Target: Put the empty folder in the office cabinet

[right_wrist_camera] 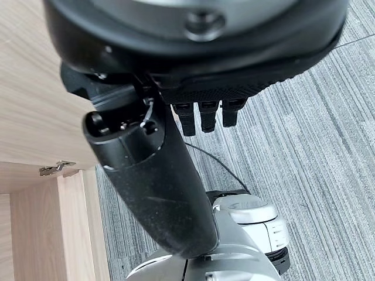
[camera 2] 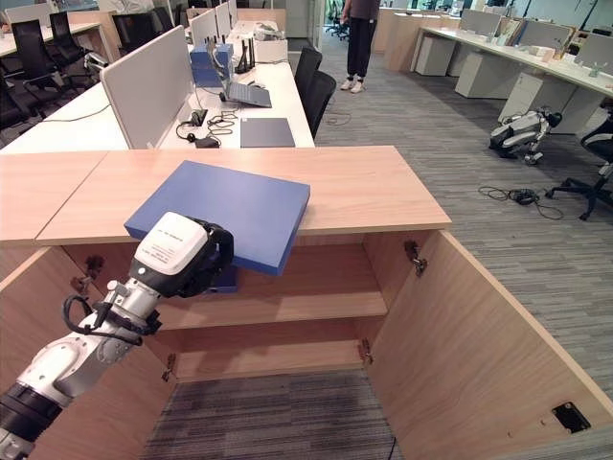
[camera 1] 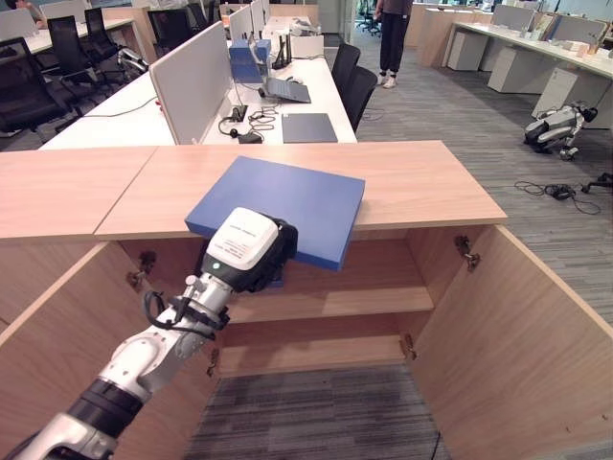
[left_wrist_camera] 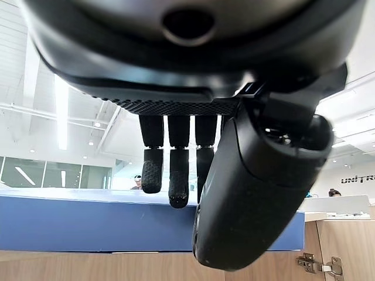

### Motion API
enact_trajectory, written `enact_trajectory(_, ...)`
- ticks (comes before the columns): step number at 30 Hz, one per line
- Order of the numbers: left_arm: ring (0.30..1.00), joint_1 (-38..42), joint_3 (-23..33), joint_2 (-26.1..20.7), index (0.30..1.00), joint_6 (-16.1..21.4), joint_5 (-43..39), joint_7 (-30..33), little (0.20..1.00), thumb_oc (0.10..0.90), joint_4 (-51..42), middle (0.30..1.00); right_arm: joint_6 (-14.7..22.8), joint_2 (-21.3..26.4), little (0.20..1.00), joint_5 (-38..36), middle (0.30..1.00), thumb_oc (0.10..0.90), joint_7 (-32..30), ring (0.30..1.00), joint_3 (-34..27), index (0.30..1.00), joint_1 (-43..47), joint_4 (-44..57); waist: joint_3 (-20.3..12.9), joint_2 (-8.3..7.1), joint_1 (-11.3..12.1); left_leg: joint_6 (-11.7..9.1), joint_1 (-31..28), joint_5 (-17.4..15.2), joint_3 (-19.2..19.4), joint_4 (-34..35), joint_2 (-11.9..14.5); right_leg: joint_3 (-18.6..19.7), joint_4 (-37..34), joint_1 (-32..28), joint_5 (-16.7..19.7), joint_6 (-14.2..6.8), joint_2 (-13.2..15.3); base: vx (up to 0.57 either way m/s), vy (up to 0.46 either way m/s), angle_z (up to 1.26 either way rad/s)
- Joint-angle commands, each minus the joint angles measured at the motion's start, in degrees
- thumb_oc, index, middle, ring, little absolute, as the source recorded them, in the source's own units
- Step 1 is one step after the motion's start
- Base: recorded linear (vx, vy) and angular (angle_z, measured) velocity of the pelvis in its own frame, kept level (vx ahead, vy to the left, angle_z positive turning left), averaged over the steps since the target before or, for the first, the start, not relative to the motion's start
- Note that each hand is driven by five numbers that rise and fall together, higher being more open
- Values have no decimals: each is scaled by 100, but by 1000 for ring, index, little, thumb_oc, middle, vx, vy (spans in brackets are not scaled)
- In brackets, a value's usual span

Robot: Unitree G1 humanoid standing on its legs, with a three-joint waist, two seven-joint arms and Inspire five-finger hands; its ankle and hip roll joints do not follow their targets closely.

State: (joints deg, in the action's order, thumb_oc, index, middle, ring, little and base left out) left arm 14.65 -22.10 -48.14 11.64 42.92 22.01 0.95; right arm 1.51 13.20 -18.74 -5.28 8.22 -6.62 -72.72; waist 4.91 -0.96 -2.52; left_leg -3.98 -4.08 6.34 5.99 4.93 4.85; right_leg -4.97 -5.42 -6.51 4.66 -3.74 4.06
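A flat blue folder (camera 1: 278, 206) lies on the wooden cabinet's top (camera 1: 431, 182), one corner jutting out past the front edge above the open compartment. My left hand (camera 1: 251, 251) is at that overhanging front edge. In the left wrist view its straight fingers (left_wrist_camera: 170, 175) reach just over the folder's (left_wrist_camera: 88, 222) top face while the thumb (left_wrist_camera: 263, 193) hangs in front of the edge; the hand is closed but has no grip on it. A blue object lies on the cabinet's inner shelf (camera 1: 364, 302). My right hand (right_wrist_camera: 146, 175) hangs relaxed and open over the carpet beside the cabinet.
Both cabinet doors stand wide open, the right door (camera 1: 517, 335) and the left door (camera 1: 57, 335). Behind the cabinet are desks with a laptop (camera 1: 287, 91), dividers and office chairs (camera 1: 350, 81). A person (camera 1: 393, 38) stands in the aisle. A robot dog (camera 1: 556, 125) lies on the carpet.
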Motion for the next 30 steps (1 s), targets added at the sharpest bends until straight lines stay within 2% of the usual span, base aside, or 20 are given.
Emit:
enact_trajectory(1, 300, 930, 752, 11, 300, 48, -338, 262, 300, 400, -408, 300, 95, 108, 900, -145, 900, 800, 29, 900, -19, 900, 446, -153, 218, -20, 80, -105, -632, -855, 126, 7, -166, -283, 98, -338, -676, -585, 251, 0, 0, 0)
enact_trajectory(17, 314, 1063, 643, 38, 314, 51, -365, 189, 314, 409, -320, 314, 72, 104, 900, -125, 900, 800, 130, 900, 74, 900, 483, -144, 194, -37, 87, -109, -621, -908, 103, 7, -171, -265, 85, -360, -725, -596, 252, -6, 3, 0)
enact_trajectory(19, 662, 1077, 625, 23, 662, 48, -343, 202, 662, 642, -291, 662, 70, 97, 900, -143, 900, 800, 155, 900, 82, 900, 476, -116, 207, -51, 89, -104, -586, -833, 112, 7, -168, -275, 99, -323, -667, -589, 255, -21, -1, 0)
enact_trajectory(20, 900, 1060, 623, 81, 900, 50, -367, 244, 900, 800, -256, 900, 72, 85, 900, -132, 900, 800, 156, 900, 111, 900, 479, -89, 210, -61, 90, -104, -584, -833, 114, 7, -169, -278, 97, -318, -665, -589, 254, 41, 3, 0)
enact_trajectory(23, 900, 1049, 612, 115, 900, 42, -352, 267, 900, 800, -244, 900, 85, 86, 900, -102, 900, 800, 161, 900, 146, 900, 466, -59, 193, -65, 87, -111, -612, -903, 112, 7, -169, -265, 84, -348, -717, -599, 257, 0, 1, 0)
enact_trajectory(30, 900, 1117, 543, 127, 900, 23, -238, 268, 900, 800, -233, 900, 109, 79, 900, -65, 900, 800, 174, 900, 202, 900, 465, -11, 197, -75, 93, -98, -582, -837, 126, 7, -177, -258, 91, -314, -656, -591, 264, 5, 4, 0)
